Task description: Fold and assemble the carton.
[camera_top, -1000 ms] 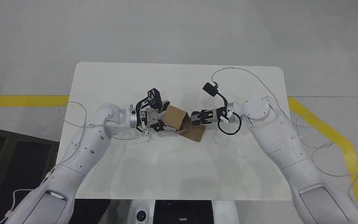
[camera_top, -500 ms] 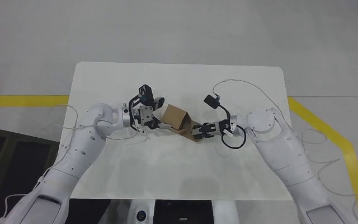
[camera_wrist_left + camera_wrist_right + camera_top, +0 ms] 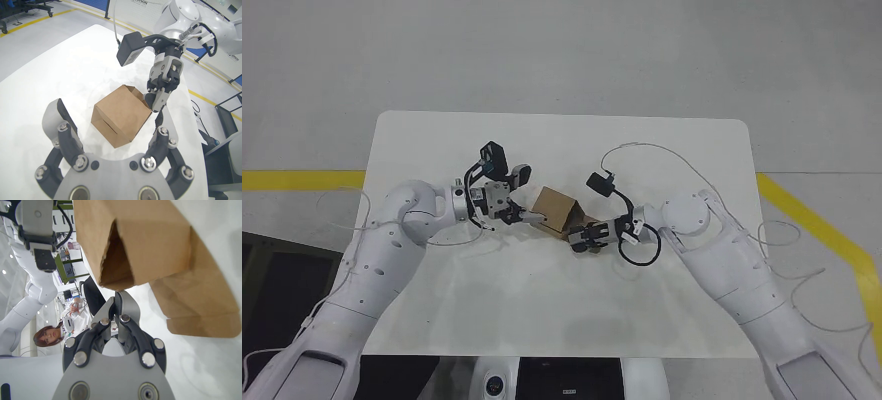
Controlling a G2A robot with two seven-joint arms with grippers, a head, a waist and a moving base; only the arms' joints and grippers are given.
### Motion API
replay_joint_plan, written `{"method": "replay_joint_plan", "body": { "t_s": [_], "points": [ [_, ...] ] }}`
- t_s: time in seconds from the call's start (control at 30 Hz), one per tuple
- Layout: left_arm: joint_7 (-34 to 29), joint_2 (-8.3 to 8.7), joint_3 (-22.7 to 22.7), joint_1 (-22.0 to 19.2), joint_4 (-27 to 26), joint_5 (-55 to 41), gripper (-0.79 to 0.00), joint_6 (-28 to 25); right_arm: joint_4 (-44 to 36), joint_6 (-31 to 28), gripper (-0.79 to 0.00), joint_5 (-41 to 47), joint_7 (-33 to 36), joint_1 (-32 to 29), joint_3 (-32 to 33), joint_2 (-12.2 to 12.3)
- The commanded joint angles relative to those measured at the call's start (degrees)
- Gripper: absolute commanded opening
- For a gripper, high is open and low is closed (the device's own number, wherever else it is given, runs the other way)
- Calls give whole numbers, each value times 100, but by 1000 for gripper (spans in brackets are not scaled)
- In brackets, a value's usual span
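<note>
White table (image 3: 442, 140); brown carton (image 3: 554, 208) near centre, apparently resting directly on it.

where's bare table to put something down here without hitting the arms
Free: the far strip of the table beyond the carton, and the near strip between both arms. Crowded: the middle, where left gripper and right gripper flank the carton.

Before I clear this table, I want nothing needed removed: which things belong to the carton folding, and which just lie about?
Job: brown cardboard carton; open left end effector facing it; shut right end effector at its open end.
Not the job: white table under it; yellow floor stripe.
</note>
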Motion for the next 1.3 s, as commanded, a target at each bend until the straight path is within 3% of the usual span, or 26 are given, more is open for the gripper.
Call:
{"method": "replay_joint_plan", "body": {
  "t_s": [0.0, 0.47, 0.67, 0.83, 1.27],
  "points": [
    [-27, 8, -16, 9, -29, 3, 0, -8, 124, -79, -785, 5, -83, 86, -5, -17],
    [-147, 96, -10, 136, -243, 380, 0, -51, 744, -387, -785, 164, -147, 601, -165, -154],
    [806, 132, -120, 292, -528, 1755, 0, 70, 795, -448, -785, 233, -138, 569, -110, -145],
    [1656, 103, -44, 369, -355, 2534, 0, 235, 747, -448, -785, 247, -120, 529, -26, -117],
    [1831, -25, 255, 149, 31, 2619, 0, 380, 1097, -419, -785, 425, 49, 561, 175, -68]
  ]
}}
